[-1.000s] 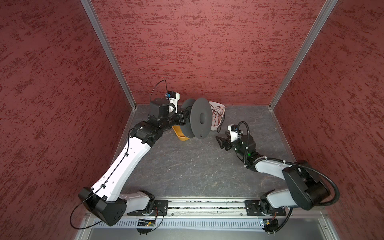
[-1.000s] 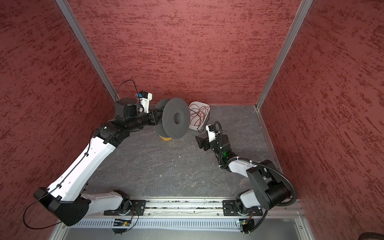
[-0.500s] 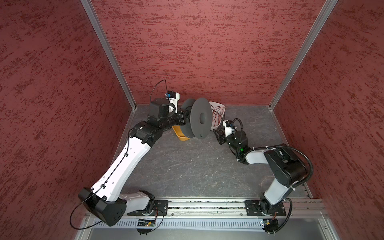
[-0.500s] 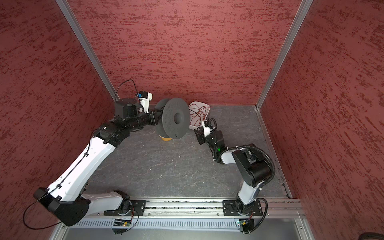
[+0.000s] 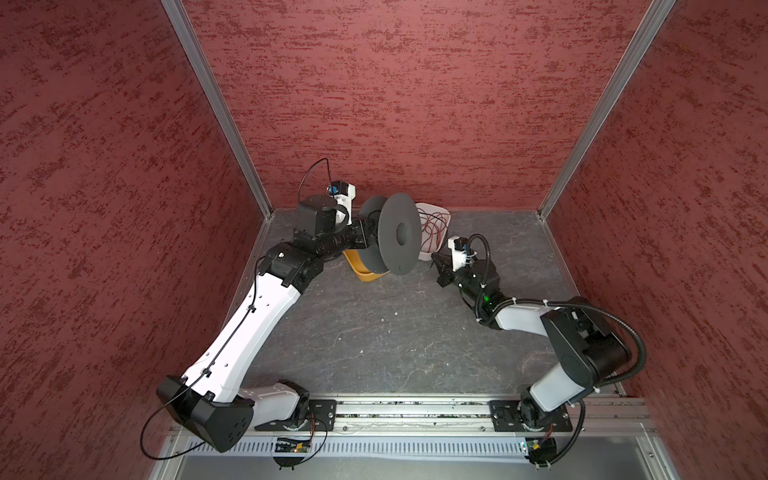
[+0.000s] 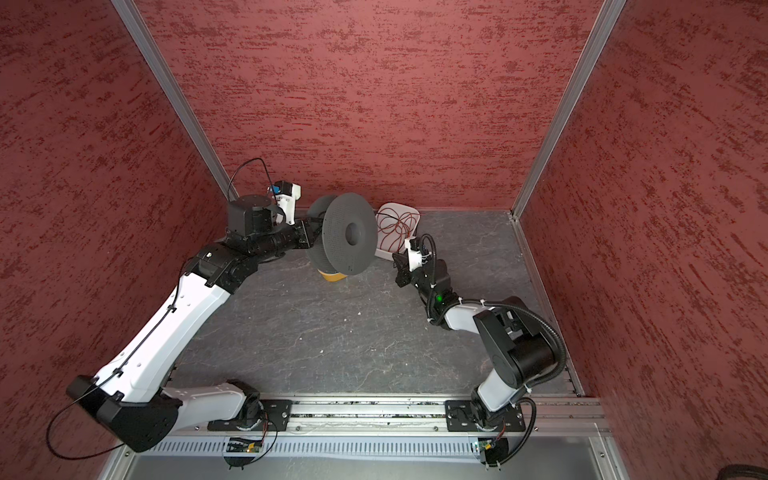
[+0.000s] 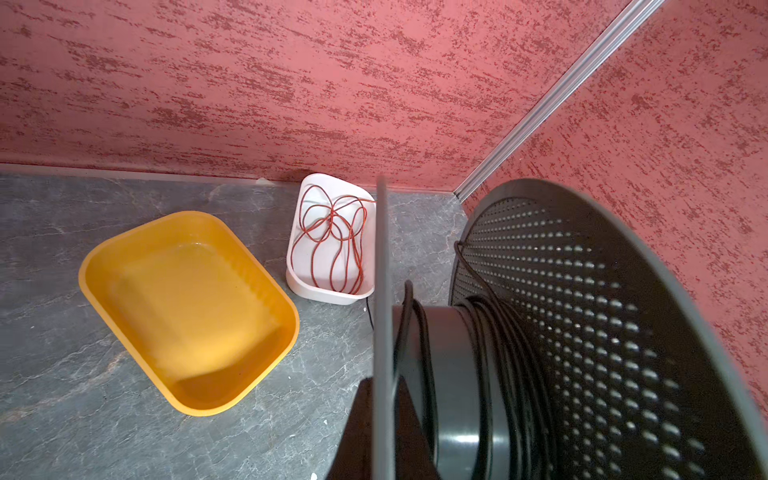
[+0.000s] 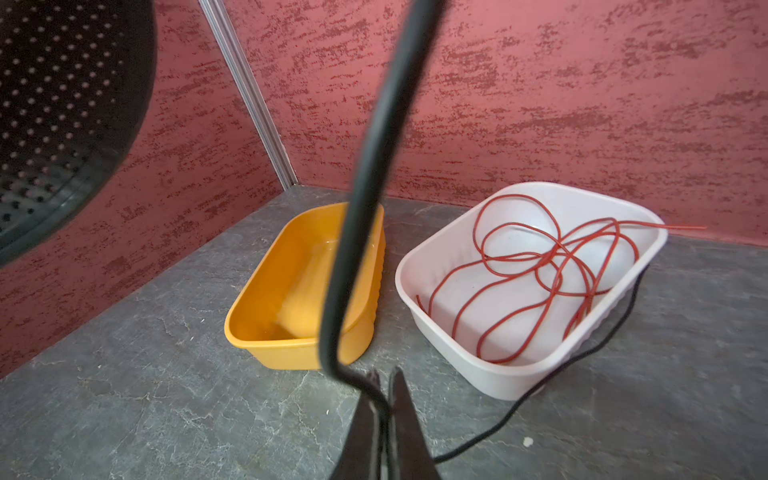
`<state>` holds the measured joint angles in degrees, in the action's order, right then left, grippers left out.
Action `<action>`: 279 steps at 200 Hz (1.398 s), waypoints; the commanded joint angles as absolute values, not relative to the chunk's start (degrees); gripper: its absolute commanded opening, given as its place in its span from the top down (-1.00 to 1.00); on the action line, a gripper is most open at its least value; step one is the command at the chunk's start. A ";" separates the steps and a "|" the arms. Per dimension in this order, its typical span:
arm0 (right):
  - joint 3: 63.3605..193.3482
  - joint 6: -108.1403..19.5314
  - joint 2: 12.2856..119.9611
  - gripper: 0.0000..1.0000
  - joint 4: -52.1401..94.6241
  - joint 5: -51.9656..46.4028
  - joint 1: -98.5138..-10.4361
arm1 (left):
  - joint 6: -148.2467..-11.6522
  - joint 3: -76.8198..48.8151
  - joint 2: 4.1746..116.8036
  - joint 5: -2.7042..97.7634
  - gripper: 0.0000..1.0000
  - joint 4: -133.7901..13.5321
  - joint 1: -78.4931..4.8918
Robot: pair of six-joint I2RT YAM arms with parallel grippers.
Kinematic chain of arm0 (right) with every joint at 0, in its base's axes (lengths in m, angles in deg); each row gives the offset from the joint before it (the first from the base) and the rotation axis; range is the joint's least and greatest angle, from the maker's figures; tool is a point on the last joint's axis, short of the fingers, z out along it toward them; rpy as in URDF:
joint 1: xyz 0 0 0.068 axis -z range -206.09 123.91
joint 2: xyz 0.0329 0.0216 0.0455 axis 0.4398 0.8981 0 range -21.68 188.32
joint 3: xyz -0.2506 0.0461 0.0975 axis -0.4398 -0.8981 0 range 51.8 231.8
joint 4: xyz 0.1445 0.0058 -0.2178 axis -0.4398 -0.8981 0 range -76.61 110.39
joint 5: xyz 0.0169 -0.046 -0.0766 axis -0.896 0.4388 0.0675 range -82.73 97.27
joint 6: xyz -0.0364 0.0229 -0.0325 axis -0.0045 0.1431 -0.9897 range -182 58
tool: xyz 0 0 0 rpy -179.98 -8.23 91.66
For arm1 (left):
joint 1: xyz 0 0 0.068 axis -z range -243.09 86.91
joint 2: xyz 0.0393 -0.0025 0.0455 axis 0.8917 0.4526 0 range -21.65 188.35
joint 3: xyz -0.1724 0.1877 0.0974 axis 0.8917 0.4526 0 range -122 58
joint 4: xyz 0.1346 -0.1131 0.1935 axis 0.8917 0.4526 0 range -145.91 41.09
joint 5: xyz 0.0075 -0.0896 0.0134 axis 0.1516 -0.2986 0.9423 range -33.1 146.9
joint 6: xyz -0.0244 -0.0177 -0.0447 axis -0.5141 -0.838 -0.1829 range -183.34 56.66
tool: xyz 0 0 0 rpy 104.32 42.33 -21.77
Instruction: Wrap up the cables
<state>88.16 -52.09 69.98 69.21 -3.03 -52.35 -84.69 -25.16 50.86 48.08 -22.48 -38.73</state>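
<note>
Winding was the step in hand, as we judged it. The left gripper [image 7: 384,415] stood clenched on the near flange of the black spool [image 5: 397,239], holding it off the table with its axle roughly level, near the empty yellow tray [image 7: 187,307]. Several turns of the black wire [image 8: 365,166] already sat on the hub in the left wrist view. The right gripper [image 8: 384,399] was pinched shut on that same wire, low and just in front of the white tray [image 8: 498,374]. From its jaws one stretch rose steeply out of the picture, toward the spool, we supposed. The other trailed over the table [image 5: 374,332] and bent round the white tray's wall. A red wire [image 8: 540,266] lay in loose loops inside that tray, one end poking over the rim.

The next move, we thought, called for laying the pinched stretch between the two flanges and onto the hub under light tension. Either the right arm would circle or the left wrist would turn the spool. The slack on the table would have to run freely, and it looked liable to snag on the white tray's corner.

The table was grey and stone-patterned, with pale veins and a few light specks. Red textured walls [image 5: 395,104] closed it on three sides, with aluminium posts [image 5: 216,104] at the back corners. A metal rail [image 5: 395,409] along the front carried both arm bases.
</note>
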 commanded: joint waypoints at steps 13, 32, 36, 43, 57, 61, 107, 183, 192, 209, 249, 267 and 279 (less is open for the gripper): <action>88.71 -55.85 66.16 1.00 56.74 5.38 -55.94 | -86.63 -26.96 50.99 52.62 1.00 -25.69 -40.03; 89.24 -58.14 64.79 1.00 51.39 8.35 -58.55 | -86.59 -27.74 51.78 54.39 1.00 -25.24 -41.15; 89.24 -58.54 64.45 1.00 50.61 8.95 -59.17 | -86.67 -27.85 51.94 54.64 1.00 -25.36 -41.39; 89.16 -59.19 63.87 1.00 49.42 10.28 -60.33 | -86.88 -28.15 52.16 54.94 1.00 -25.44 -41.76; 88.90 -60.27 62.99 1.00 47.53 13.11 -62.57 | -87.16 -28.73 52.67 56.09 1.00 -25.65 -42.08; 88.80 -60.54 62.75 1.00 47.07 13.92 -63.23 | -87.16 -28.75 52.73 56.67 1.00 -25.76 -42.08; 90.58 -65.13 63.20 1.00 41.37 19.58 -69.92 | -87.86 -29.58 54.90 61.02 1.00 -26.62 -43.30; 95.92 -74.80 63.95 1.00 36.07 19.45 -83.12 | -84.15 -30.70 61.42 76.09 1.00 -26.97 -39.84; 96.89 -75.50 63.71 1.00 34.94 18.77 -84.24 | -83.24 -30.84 62.20 78.19 1.00 -26.98 -39.01; 98.56 -76.39 63.06 1.00 32.94 17.14 -85.72 | -81.69 -31.26 63.81 81.44 1.00 -26.50 -37.73; 102.75 -77.02 61.12 1.00 29.22 15.47 -87.34 | -79.11 -32.22 66.69 86.49 1.00 -24.84 -34.80; 103.82 -76.97 58.78 1.00 29.15 16.40 -87.35 | -78.22 -32.09 67.38 87.71 1.00 -24.45 -33.49; 104.43 -76.99 57.83 1.00 29.27 17.61 -87.42 | -77.83 -31.94 67.85 88.01 1.00 -23.87 -32.66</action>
